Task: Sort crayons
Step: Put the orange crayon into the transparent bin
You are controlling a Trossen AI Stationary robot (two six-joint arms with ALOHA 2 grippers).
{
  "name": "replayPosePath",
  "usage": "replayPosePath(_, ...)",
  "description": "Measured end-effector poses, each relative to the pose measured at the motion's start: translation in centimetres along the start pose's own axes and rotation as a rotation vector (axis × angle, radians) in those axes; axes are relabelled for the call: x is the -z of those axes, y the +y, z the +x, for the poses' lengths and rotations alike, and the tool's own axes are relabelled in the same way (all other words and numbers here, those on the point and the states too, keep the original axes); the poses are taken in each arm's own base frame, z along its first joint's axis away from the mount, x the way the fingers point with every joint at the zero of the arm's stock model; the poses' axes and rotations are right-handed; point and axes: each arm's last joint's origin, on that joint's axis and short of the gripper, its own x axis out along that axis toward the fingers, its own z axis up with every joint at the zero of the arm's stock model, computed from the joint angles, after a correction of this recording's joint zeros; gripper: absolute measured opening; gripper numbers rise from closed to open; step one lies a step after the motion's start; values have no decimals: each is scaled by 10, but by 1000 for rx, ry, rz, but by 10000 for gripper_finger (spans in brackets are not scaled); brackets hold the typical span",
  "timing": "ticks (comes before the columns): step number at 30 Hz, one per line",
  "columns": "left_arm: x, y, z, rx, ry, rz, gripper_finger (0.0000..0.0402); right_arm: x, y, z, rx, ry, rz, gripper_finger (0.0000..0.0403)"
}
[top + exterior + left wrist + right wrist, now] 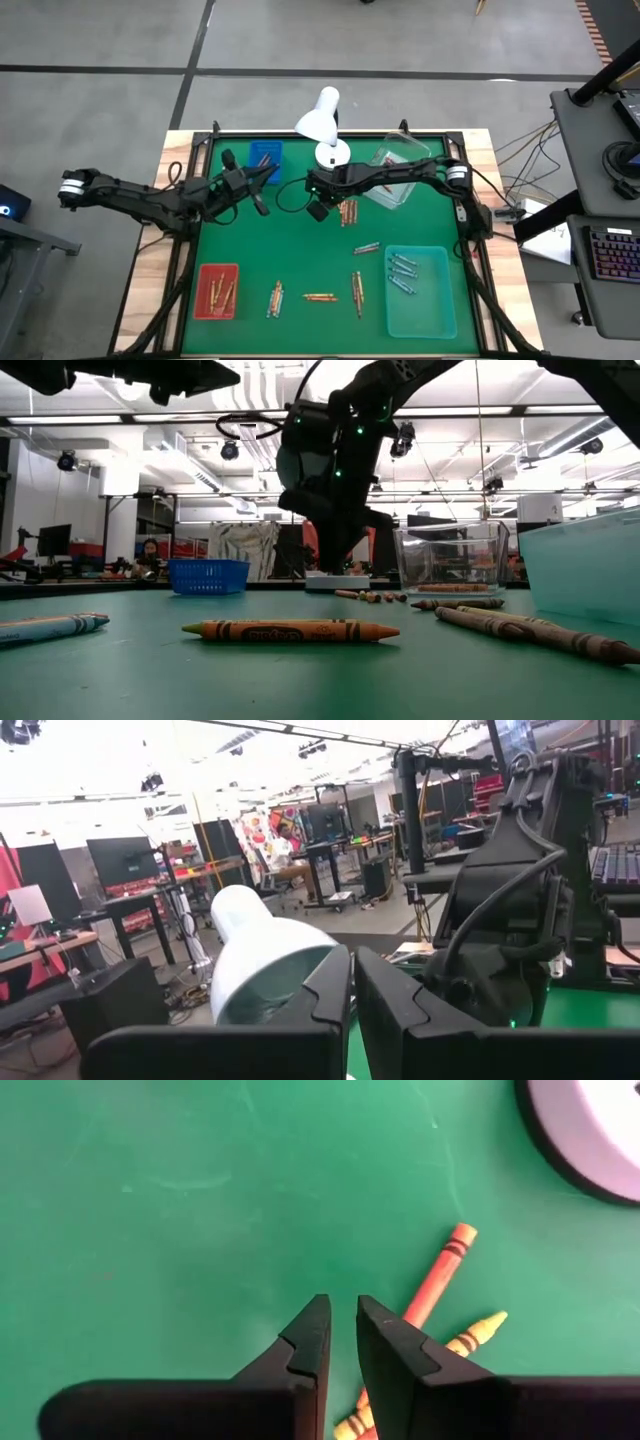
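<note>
Green bench, both arms over its far half; right gripper hangs just above the mat near the white lamp, jaws a narrow slit apart and pinching nothing; beyond its tips in the right wrist view lie an orange crayon and a yellow crayon, touching each other, near the lamp's round base. Left gripper is raised beside the blue basket, jaws pressed together, empty. Remaining crayons lie loose in small clusters across the near half of the mat; a few gold ones rest in the red tray; pale blue ones rest in the clear teal tray. A clear tub sits at the far right, under the right arm.
</note>
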Motion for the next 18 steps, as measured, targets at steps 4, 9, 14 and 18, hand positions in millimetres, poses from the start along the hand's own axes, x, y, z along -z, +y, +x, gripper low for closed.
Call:
replayPosePath(4,4,-1,-1,3,10,8,1,0,-2,2,44,-10,-3,43)
replayPosePath(9,6,-1,-1,4,14,13,1,-2,-6,2,85,-31,-40,43)
replayPosePath(14,6,-1,-1,4,13,29,1,-3,-7,2,84,-34,-55,43)
replayPosePath(18,4,-1,-1,3,10,27,1,-2,-5,1,58,-17,-163,43)
